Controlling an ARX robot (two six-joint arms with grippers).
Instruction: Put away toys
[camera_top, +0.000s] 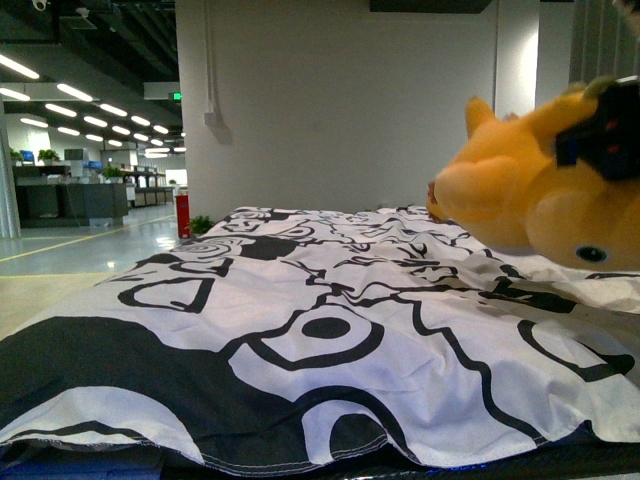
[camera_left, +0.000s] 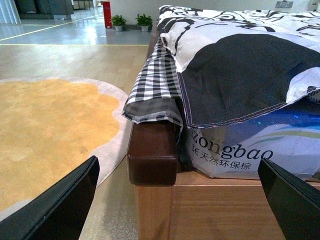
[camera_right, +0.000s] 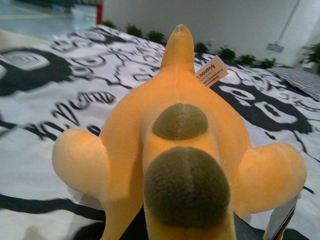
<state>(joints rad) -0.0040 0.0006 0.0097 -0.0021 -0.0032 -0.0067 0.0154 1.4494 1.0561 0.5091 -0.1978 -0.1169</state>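
My right end effector (camera_top: 603, 138) grips the orange plush toy (camera_top: 510, 190) over the patterned bedsheet (camera_top: 300, 330); my left end effector (camera_left: 177, 200) stands spread wide.

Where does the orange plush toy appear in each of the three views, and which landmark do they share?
Front view: orange plush toy at the right edge, upper half.
Left wrist view: not in it.
Right wrist view: fills the centre, seen close up.
Shared landmark: the black-and-white patterned sheet.
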